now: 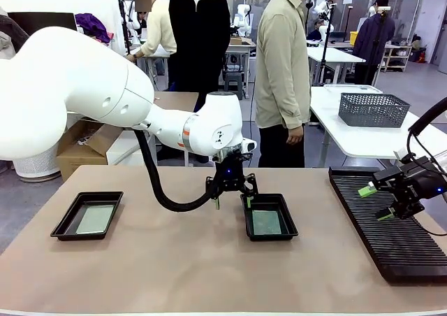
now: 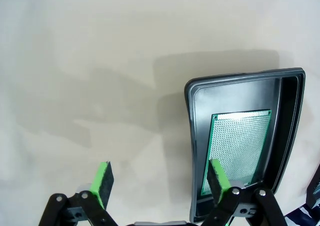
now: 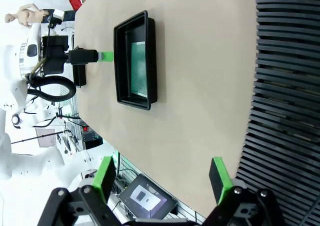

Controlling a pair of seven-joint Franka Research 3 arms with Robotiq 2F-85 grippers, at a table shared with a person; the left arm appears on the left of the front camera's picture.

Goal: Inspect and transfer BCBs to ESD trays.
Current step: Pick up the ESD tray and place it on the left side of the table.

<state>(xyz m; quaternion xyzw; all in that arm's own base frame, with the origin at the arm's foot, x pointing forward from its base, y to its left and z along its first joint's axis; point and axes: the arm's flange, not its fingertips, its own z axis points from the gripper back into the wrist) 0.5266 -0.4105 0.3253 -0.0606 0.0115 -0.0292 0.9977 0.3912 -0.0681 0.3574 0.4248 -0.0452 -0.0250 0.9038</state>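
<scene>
1. A busy lab behind, with a person point(image 1: 281, 64) in a beige shirt standing at the far side, twelve o'clock from the tan worktop point(image 1: 181, 260).
2. The left arm point(image 1: 84, 96) sweeps in big from nine o'clock, reaching to the middle.
3. At three o'clock, a long black ribbed rack point(image 1: 391, 225) lies on the worktop; the right gripper point(image 1: 377, 203) hovers over it, fingers spread and empty.
4. Two ESD trays: the left tray point(image 1: 66, 224) at nine o'clock, the centre tray point(image 1: 290, 221) near the middle, well apart.
5. The left gripper point(image 1: 230, 194) hangs just beside the centre tray's eleven o'clock corner, fingers point(image 2: 102, 183) released, holding nothing.
6. One BCB point(image 1: 95, 219) lies flat in the left tray, another board point(image 2: 237, 148) flat in the centre tray.
</scene>
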